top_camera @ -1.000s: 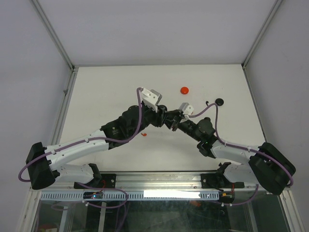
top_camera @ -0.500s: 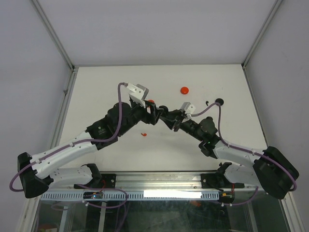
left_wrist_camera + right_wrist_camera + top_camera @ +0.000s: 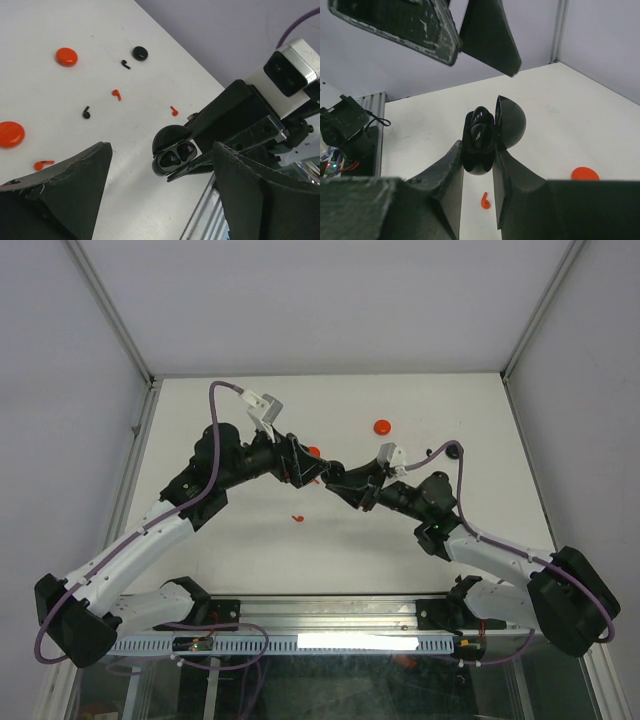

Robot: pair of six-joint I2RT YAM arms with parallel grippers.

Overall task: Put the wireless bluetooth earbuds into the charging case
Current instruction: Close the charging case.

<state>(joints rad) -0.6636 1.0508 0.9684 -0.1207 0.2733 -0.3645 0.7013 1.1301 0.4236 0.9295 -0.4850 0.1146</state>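
The black charging case (image 3: 480,142) hangs above the table with its lid open. My right gripper (image 3: 479,150) is shut on its lower half. Two black earbuds (image 3: 179,152) sit in its sockets. My left gripper (image 3: 160,170) is open and empty, a short way back from the case (image 3: 170,137). From above, the left gripper (image 3: 303,466) is left of the right gripper (image 3: 340,483). Several loose earbuds lie on the table: red ones (image 3: 116,93) (image 3: 174,110) (image 3: 43,163) and black ones (image 3: 125,64) (image 3: 86,112). One red earbud (image 3: 484,201) lies below the case.
Round discs lie on the white table (image 3: 220,540): a red disc (image 3: 381,426) at the back, a black disc (image 3: 456,450) at the right, and another red disc (image 3: 313,451) partly behind my left gripper. White walls enclose the table on three sides.
My left gripper has opened and drawn back to the left, away from the case. The right gripper has shifted slightly, still holding the case.
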